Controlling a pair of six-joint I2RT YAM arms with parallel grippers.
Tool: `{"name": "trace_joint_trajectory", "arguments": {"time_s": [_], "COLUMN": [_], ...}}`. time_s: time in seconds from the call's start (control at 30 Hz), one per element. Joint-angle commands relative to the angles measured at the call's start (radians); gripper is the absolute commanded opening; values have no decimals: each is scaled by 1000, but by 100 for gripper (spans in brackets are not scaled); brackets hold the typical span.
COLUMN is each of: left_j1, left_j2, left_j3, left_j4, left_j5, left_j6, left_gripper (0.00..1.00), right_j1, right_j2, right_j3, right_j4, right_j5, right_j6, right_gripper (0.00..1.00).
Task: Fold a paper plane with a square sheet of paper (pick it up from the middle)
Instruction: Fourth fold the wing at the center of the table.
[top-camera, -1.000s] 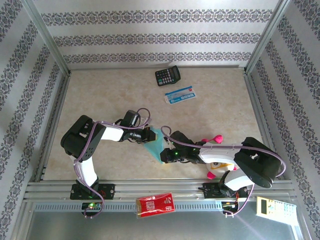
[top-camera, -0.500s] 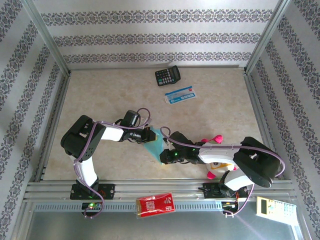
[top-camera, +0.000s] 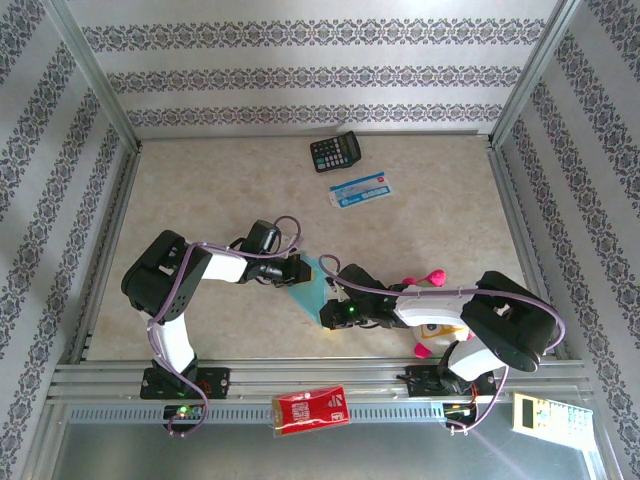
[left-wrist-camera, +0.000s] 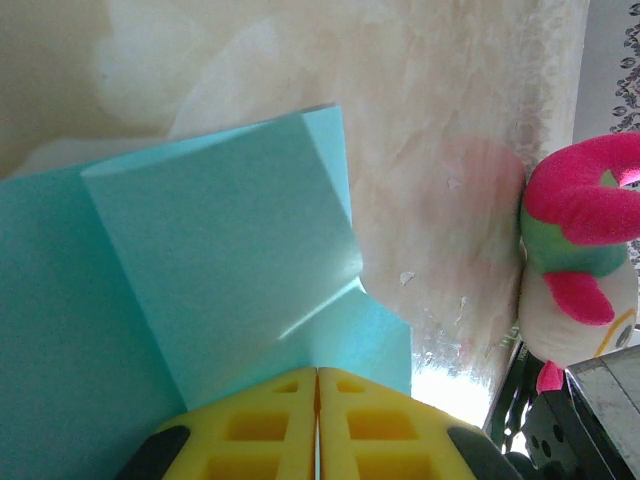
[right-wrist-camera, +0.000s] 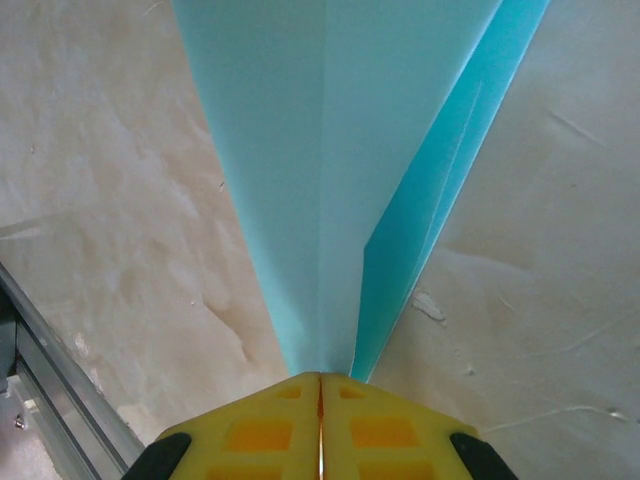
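The light turquoise paper, folded into the pointed paper plane (top-camera: 312, 288), hangs low over the table between the two arms. In the right wrist view the paper plane (right-wrist-camera: 330, 150) tapers along a centre crease into my right gripper (right-wrist-camera: 320, 375), which is shut on its narrow end. In the left wrist view its folded flaps (left-wrist-camera: 220, 260) run into my left gripper (left-wrist-camera: 317, 370), also shut on the paper. From above, the left gripper (top-camera: 293, 272) holds the upper left side and the right gripper (top-camera: 332, 312) the lower right end.
A black calculator (top-camera: 335, 152) and a blue-and-white card (top-camera: 360, 190) lie at the back of the table. A pink and white plush toy (top-camera: 432, 330) sits under the right arm, near the paper. A red packet (top-camera: 311, 410) rests on the front rail.
The right arm has edged slightly to the left, and the paper between the grippers hangs as before. The left arm has stayed in place.
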Motion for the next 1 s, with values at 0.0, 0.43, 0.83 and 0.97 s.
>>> {"name": "trace_joint_trajectory", "arguments": {"time_s": [0.0,0.43,0.83,0.97], "left_j1": [15,14,16,16], "left_j2": [37,53,51,53], "left_j3": [-20,-16,-13,-13], "left_j4": [-122,-150,-161,-160], "left_j5": [-125,-140,-140,-140], "left_j6": [47,54,59,59], "left_gripper": [11,8,8,8], "right_j1": [5,1,-14,-2], "right_j2": [23,18,-111,-129], "right_j3": [-7,1,21,32], "right_j4": [-16,-52,-65,-65], "right_j5": [21,19,-7,-14], "right_j6": [-3,-16,-13,-24], "right_gripper": [8,8,9,9]}}
